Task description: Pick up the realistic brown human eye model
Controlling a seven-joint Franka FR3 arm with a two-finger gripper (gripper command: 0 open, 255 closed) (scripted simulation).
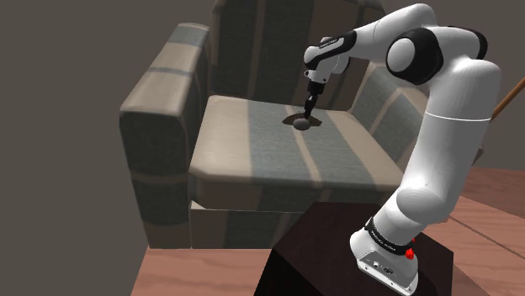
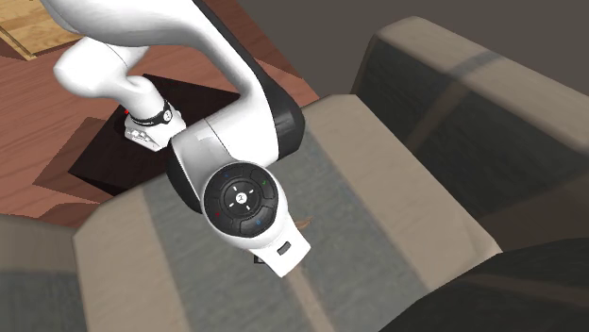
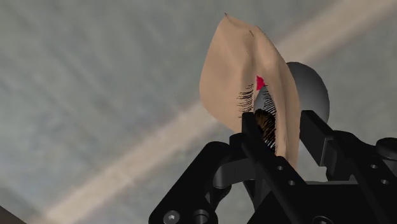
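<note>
On the seat cushion [image 1: 252, 155] of a striped armchair [image 1: 160, 109], toward the backrest: a human eye model [image 3: 229, 70], a small dark lump from the shoulder view. Close up from the wrist view, a tall almond of peach-coloured skin, slit down the middle, fringed with black lashes, a pink corner at one end of the slit and a brown iris farther along it, partly hidden. Behind the skin, a grey globe bulging out on one side. Set across a pale beige stripe of the cushion, between grey bands. Just above the model, the black pincer [image 3: 282, 122], pointed down, fingers [image 3: 252, 130] spread, one crossing the slit, the other by the model's edge; contact with either impossible to tell. Stretched in from the shoulder view's right, the white arm [image 1: 454, 101], rising from a dark stand [image 1: 320, 252] on a wooden floor [image 1: 193, 273].
</note>
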